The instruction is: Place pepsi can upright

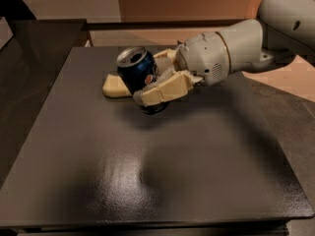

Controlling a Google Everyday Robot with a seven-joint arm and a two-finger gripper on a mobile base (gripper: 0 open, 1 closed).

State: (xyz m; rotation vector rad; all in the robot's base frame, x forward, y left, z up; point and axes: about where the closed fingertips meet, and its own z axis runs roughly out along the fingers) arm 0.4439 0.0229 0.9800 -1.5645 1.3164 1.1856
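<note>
The pepsi can (140, 73) is dark blue with a silver top and a red-white-blue logo. It is held tilted, its opened top facing up and to the left, just above the dark table (147, 171). My gripper (145, 85) reaches in from the right and is shut on the can: one cream finger (165, 90) lies across the can's front, the other (114, 85) shows behind it on the right. The can's bottom end shows below the front finger.
My white arm (246, 45) stretches in from the upper right. A darker surface (39, 43) adjoins the table at the far left. A grey floor strip (295, 132) lies to the right of the table's edge.
</note>
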